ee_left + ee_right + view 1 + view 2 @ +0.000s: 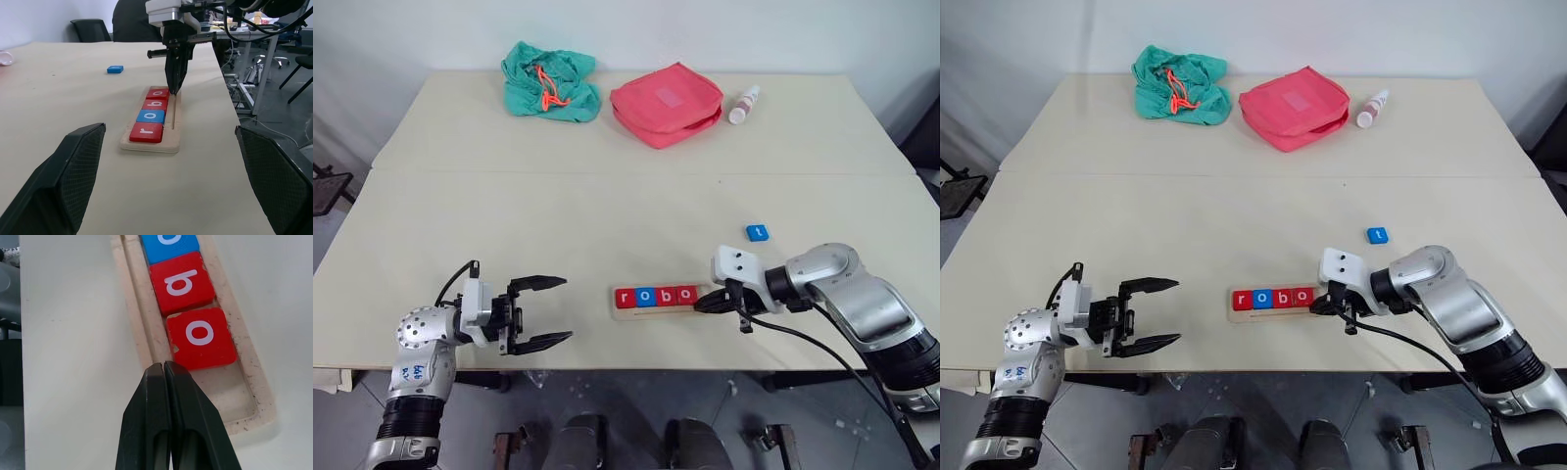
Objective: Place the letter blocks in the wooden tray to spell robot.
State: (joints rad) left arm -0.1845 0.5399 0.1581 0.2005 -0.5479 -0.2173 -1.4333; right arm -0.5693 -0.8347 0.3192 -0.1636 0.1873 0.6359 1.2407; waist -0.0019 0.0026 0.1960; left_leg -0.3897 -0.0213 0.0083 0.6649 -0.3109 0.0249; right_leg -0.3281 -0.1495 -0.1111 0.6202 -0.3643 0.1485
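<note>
While four tiles reading r, o, b, o are sitting in the wooden tray (656, 311), the last slot at its right end is lying empty, and the blue t block (757, 232) is resting on the surface (607, 206) beyond the tray and off toward that right end, apart from it. The right hand (703, 303) is poised at the tray's right end with its two black fingers pressed together on nothing, tips right beside the second red o block (203, 336) and over the tray's near rail. The left hand (551, 311) is hanging level off the tray's left end, well apart from it, fingers spread and empty.

The main risk, as I judge it, is the closed tips catching the tray rim or the o block as the right hand is pulling away, which would be skewing the tray or shoving the row out of line, since the o is already sitting slightly crooked against its neighbour b (182, 282). A second risk is the t being gripped off-centre, or set down rotated, so the word would be reading wrong. Pushing it into the narrow end slot at an angle could also be jamming it on the tray's end wall or lifting the o.
</note>
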